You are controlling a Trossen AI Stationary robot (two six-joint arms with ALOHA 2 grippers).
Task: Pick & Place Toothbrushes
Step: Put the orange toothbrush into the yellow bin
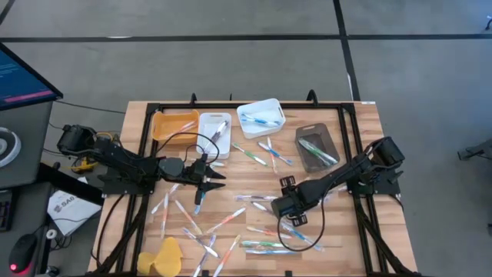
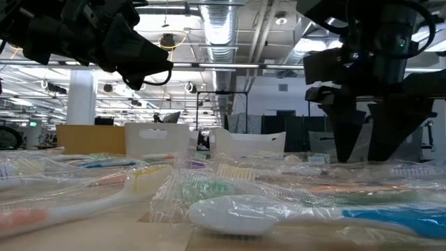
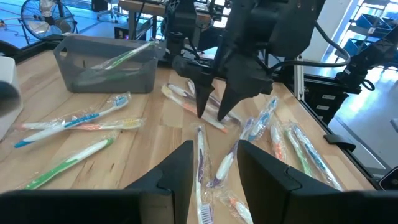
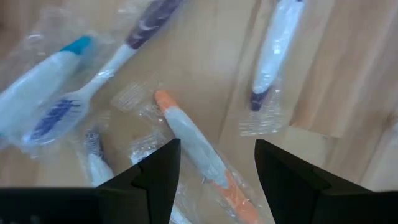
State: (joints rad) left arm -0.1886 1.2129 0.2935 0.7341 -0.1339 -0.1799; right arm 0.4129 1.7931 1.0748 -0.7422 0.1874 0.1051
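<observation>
Wrapped white-and-blue toothbrush (image 2: 293,217) nearest low camera, flat on table (image 1: 361,154). Landmark: grey bin (image 1: 317,148).

Left gripper (image 1: 201,183) well left of grey bin, over table centre, fingers parted, nothing held; arm stretched in from left edge, fingers level.

Right gripper (image 1: 290,208) below-left of grey bin, pointing straight down, fingers parted astride orange-and-white toothbrush (image 4: 198,151) in wrapper, not yet closed.

Step, by judgement: pick approach. Next: descend, close on handle, lift, carry to bin.

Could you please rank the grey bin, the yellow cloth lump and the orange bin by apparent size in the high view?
Largest to smallest:
1. grey bin
2. orange bin, close behind the first, so that order is unsure
3. yellow cloth lump, clearly the smallest
</observation>
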